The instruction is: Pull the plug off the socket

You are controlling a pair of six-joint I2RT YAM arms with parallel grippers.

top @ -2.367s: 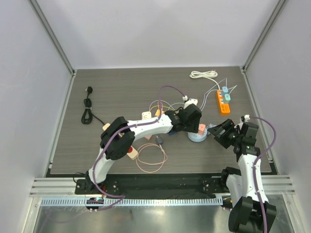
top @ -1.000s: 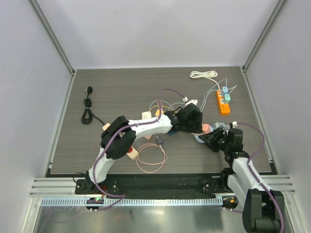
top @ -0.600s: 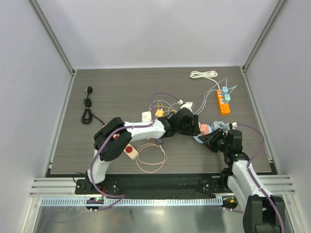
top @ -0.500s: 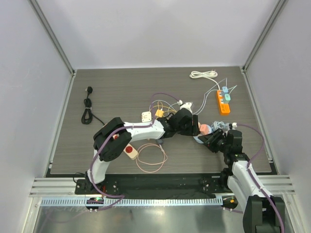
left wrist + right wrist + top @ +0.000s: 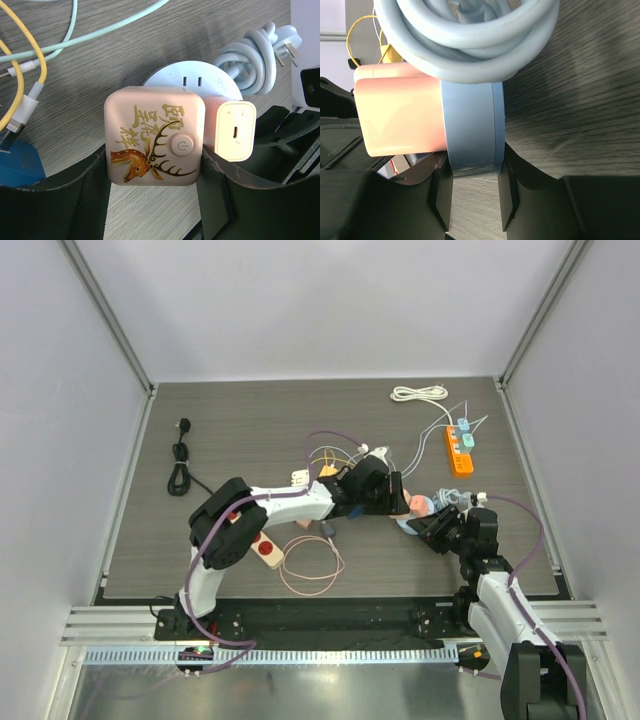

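The plug [image 5: 155,135] is a pink square block with a deer drawing and a power button. My left gripper [image 5: 155,161] is shut on its two sides. Behind it lies the round socket [image 5: 200,75], white on its face and blue on the rim, with a second pink charger [image 5: 235,131] plugged in. I cannot tell whether the deer plug's prongs are still in the socket. My right gripper [image 5: 474,195] is shut across the socket's rim [image 5: 470,130]. In the top view both grippers [image 5: 392,496] [image 5: 432,530] meet at the socket [image 5: 408,524].
The socket's grey coiled cord [image 5: 465,40] lies bundled against it. Yellow and pale green cables [image 5: 25,95] run left of the plug. An orange power strip [image 5: 460,448], a white cable coil [image 5: 418,394], a black cable [image 5: 180,465] and a pink wire loop [image 5: 312,565] lie on the table.
The right gripper moved in from the right and closed on the socket. Over the last second the left gripper has shifted left with the plug in it.
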